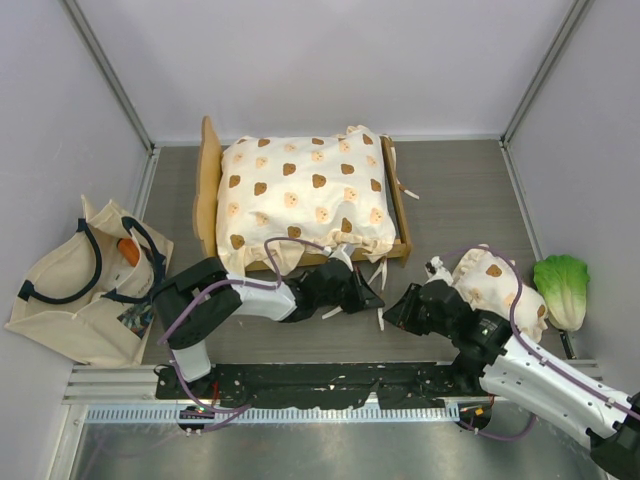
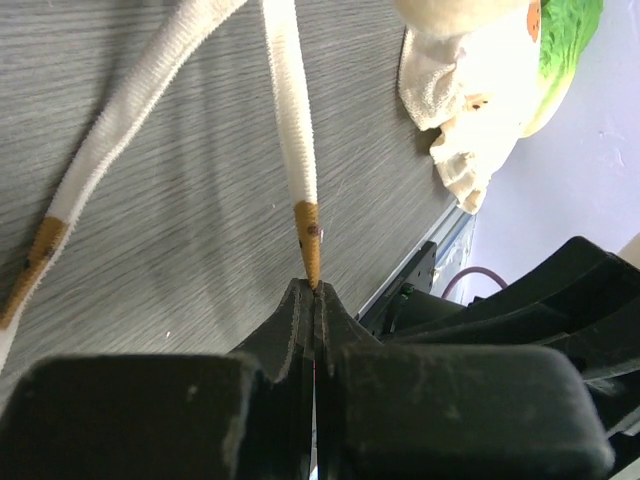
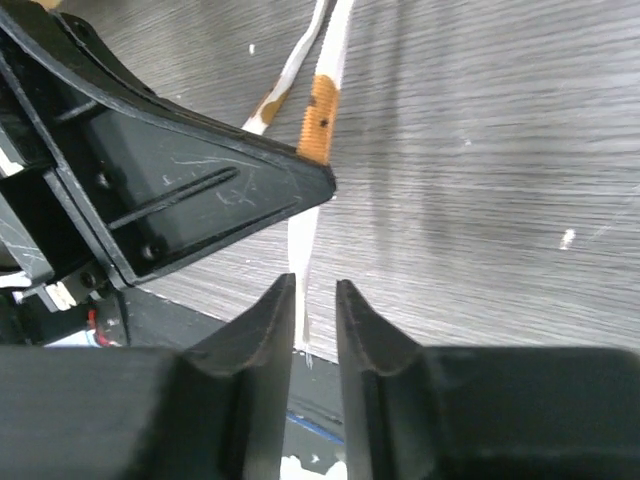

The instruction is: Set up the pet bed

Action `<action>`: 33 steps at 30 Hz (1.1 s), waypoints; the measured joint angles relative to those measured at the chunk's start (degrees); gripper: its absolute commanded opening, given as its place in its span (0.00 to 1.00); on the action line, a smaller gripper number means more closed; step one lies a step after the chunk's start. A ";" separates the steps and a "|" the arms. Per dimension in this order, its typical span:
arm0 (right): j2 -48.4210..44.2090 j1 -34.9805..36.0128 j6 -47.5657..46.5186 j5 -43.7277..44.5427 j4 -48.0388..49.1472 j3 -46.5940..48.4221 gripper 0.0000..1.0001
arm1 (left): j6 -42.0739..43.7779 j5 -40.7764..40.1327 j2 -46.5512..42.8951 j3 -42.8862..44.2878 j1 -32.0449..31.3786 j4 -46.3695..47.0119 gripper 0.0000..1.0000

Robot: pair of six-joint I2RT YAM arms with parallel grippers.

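The pet bed [image 1: 207,175], a light-wood frame, stands at the back centre with the cream bear-print cushion [image 1: 300,195] on it. White tie cords trail off the cushion's near edge. My left gripper [image 1: 376,299] is in front of the bed, shut on the brown patch partway along one tie cord [image 2: 300,150] at its fingertips [image 2: 316,292]. A second cord [image 2: 110,140] lies loose to the left. My right gripper [image 1: 400,306] faces it closely. In the right wrist view its jaws [image 3: 316,290] stand slightly open, with a white cord [image 3: 305,240] running down through the gap.
A small bear-print pillow [image 1: 495,285] lies on my right arm's side, next to a green lettuce toy [image 1: 562,290] by the right wall. A beige tote bag [image 1: 80,290] with black handles sits at the left wall. The left gripper body [image 3: 190,200] fills the right wrist view's upper left.
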 measured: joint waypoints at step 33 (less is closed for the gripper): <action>31.54 -14.32 -18.47 6.88 33.48 6.29 0.38 | 3.52 1.77 -0.15 0.35 1.97 -2.27 0.00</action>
